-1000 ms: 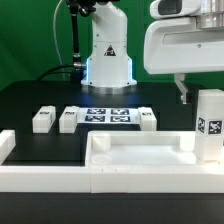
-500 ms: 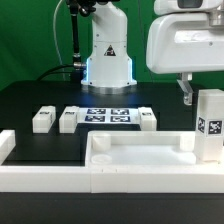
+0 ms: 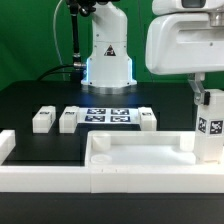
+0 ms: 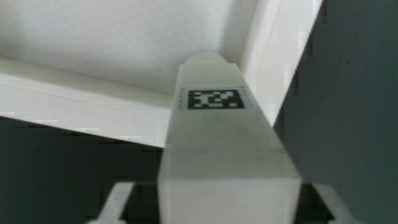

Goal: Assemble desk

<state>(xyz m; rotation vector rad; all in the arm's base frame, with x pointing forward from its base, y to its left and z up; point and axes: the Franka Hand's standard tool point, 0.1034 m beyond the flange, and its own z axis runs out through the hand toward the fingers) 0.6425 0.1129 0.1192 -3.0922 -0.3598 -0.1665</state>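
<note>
One white desk leg (image 3: 209,125) stands upright at the exterior view's right, in a corner of the tabletop (image 3: 140,143), with a tag on its side. My gripper (image 3: 205,95) has come down over the leg's top end. In the wrist view the leg (image 4: 221,130) fills the space between my fingers, and the gripper (image 4: 222,208) is closing on its sides. The tag on the leg's end faces the camera, with the rimmed white tabletop (image 4: 89,92) behind it. The leg still stands in the tabletop's corner.
Three more legs (image 3: 43,119) (image 3: 68,119) (image 3: 148,119) lie in a row at the back, on either side of the marker board (image 3: 108,116). The robot base (image 3: 108,60) stands behind them. A low white border rail (image 3: 35,172) runs along the front.
My gripper has barely moved sideways. Its fingers have closed in from wide open. The leg has not moved.
</note>
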